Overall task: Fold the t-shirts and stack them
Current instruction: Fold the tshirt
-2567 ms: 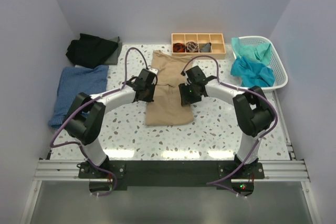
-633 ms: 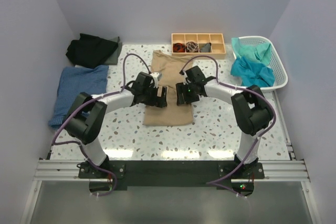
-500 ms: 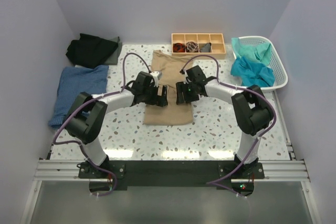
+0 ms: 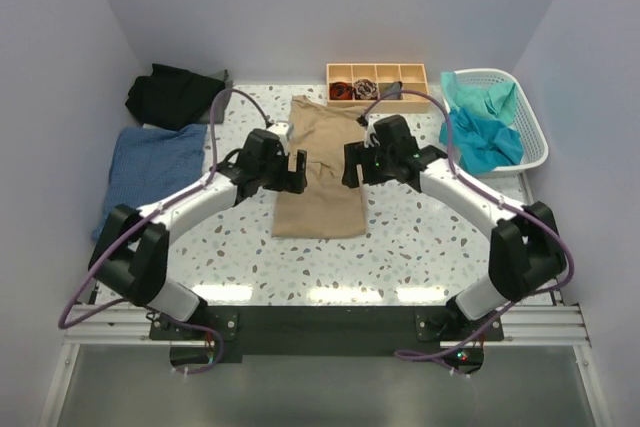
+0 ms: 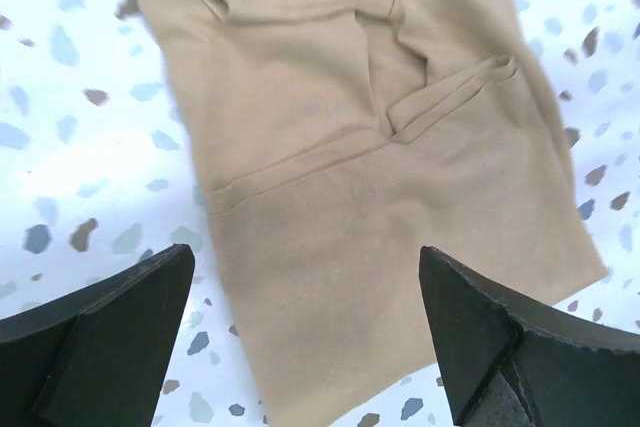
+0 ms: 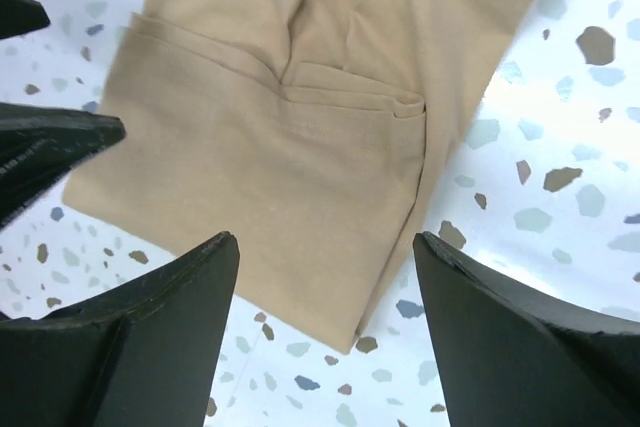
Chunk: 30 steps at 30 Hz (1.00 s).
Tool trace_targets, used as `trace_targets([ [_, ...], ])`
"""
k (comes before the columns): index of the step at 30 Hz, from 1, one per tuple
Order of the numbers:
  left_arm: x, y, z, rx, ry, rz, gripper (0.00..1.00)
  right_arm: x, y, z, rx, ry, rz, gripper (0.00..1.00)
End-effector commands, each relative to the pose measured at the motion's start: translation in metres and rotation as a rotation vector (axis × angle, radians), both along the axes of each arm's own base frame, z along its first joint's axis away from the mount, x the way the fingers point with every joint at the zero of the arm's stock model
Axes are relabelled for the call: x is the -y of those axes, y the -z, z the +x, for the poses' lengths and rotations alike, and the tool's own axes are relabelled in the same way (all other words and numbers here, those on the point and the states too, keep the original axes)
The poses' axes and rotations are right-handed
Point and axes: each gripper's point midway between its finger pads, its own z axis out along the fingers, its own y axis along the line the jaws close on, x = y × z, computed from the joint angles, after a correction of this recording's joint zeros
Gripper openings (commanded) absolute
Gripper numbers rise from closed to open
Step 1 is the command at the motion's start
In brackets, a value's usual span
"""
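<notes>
A tan t-shirt [image 4: 322, 172] lies folded into a long strip in the middle of the table, with a sleeve crease across it [image 5: 380, 147] [image 6: 290, 117]. My left gripper [image 4: 296, 169] [image 5: 305, 257] hovers over its left edge, open and empty. My right gripper [image 4: 350, 165] [image 6: 325, 239] hovers over its right edge, open too, with nothing between the fingers. A black t-shirt [image 4: 172, 95] is bunched at the back left. In front of it lies a denim-blue t-shirt [image 4: 150, 167]. Teal t-shirts [image 4: 482, 132] fill the basket.
A white laundry basket [image 4: 530, 112] stands at the back right. A wooden tray [image 4: 378, 85] with four compartments sits at the back, just beyond the tan shirt's top. The left gripper's fingers [image 6: 50, 147] show at the left edge of the right wrist view.
Both grippers have risen off the tan shirt. The right jaws have spread wider. The shirt lies as before.
</notes>
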Motion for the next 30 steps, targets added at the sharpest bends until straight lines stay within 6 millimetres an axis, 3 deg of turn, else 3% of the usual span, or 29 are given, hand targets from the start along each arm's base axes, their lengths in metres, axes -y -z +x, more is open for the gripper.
trace_targets([
  [1, -0.023, -0.027, -0.005, 0.083, -0.083, 0.010, 1.00, 0.027, 0.000, -0.020, 0.002, 0.061, -0.065, 0.78],
  [2, -0.030, -0.012, -0.016, 0.054, -0.096, 0.025, 1.00, 0.033, 0.010, -0.028, -0.020, 0.073, -0.072, 0.80],
  [4, -0.033, -0.008, -0.023, 0.060, -0.115, 0.000, 1.00, 0.035, 0.009, -0.035, -0.022, 0.103, -0.032, 0.83],
  [5, -0.039, 0.005, -0.033, 0.032, -0.126, 0.009, 1.00, 0.041, 0.021, -0.043, -0.061, 0.114, -0.025, 0.85],
  [8, -0.040, 0.016, -0.043, 0.008, -0.153, -0.030, 1.00, 0.043, 0.032, -0.057, -0.114, 0.139, 0.036, 0.85],
  [17, -0.047, 0.031, -0.056, 0.009, -0.195, -0.063, 1.00, 0.033, 0.057, -0.073, -0.207, 0.134, 0.132, 0.87],
  [26, -0.032, 0.048, -0.078, -0.040, -0.121, -0.167, 0.99, 0.009, 0.084, -0.083, -0.312, 0.132, 0.285, 0.85],
  [30, -0.020, 0.052, -0.091, -0.079, -0.071, -0.237, 0.88, 0.006, 0.090, -0.086, -0.339, 0.129, 0.300, 0.83],
])
